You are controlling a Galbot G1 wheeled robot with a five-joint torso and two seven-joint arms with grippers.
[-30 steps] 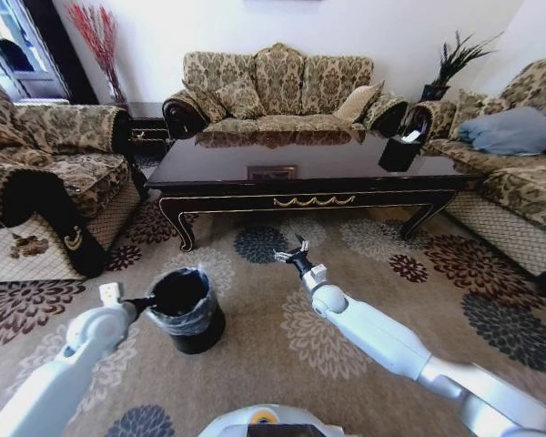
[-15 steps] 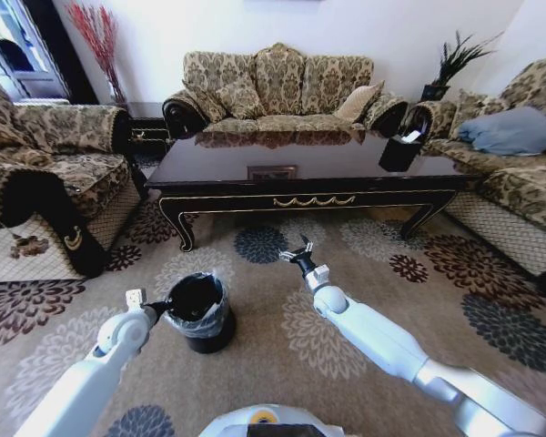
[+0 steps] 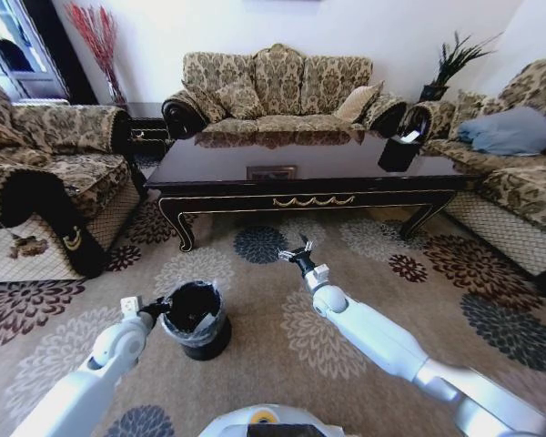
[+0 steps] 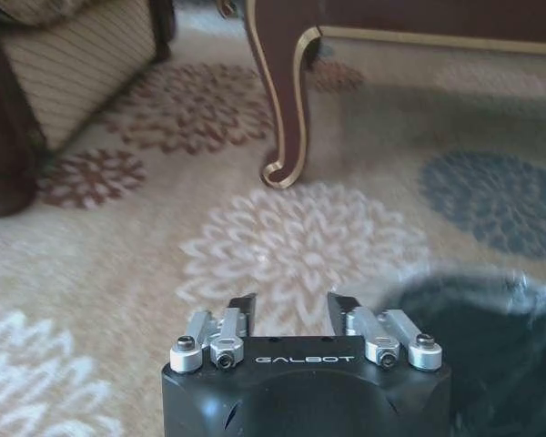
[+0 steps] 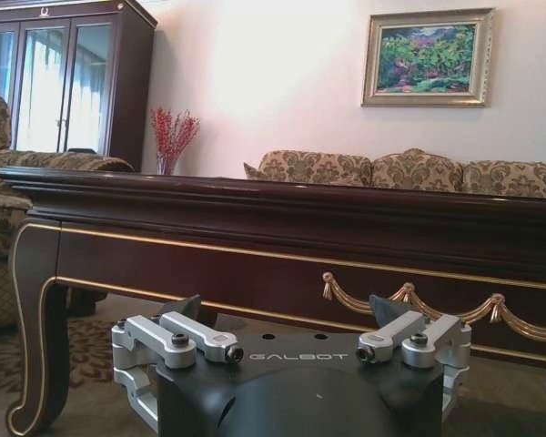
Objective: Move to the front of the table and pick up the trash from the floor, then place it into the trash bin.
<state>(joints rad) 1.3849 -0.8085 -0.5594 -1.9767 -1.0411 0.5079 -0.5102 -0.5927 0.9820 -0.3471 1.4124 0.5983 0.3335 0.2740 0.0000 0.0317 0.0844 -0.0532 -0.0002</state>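
Note:
The dark glossy table (image 3: 300, 168) with gold trim stands ahead of me; its apron (image 5: 282, 250) and a curved leg (image 4: 287, 100) show close up. The black trash bin (image 3: 197, 320) with its thin bag liner stands on the carpet at my front left, and its dark edge (image 4: 491, 350) is beside my left gripper. My left gripper (image 3: 155, 309) (image 4: 291, 305) is open, low over the carpet at the bin's left rim, with nothing between its fingers. My right gripper (image 3: 298, 251) (image 5: 291, 314) is open and empty, held low and pointing at the table's front. The trash is inside the bin.
Patterned sofas (image 3: 278, 86) ring the table: an armchair (image 3: 45, 173) on the left, another sofa with a blue cushion (image 3: 510, 132) on the right. A black angular container with white paper (image 3: 400, 150) sits on the table's right end. Floral carpet (image 3: 282, 346) lies open between me and the table.
The left arm swung right and pulled back a little; the bin beside it shifted slightly right and nearer. The right gripper edged a little toward the table.

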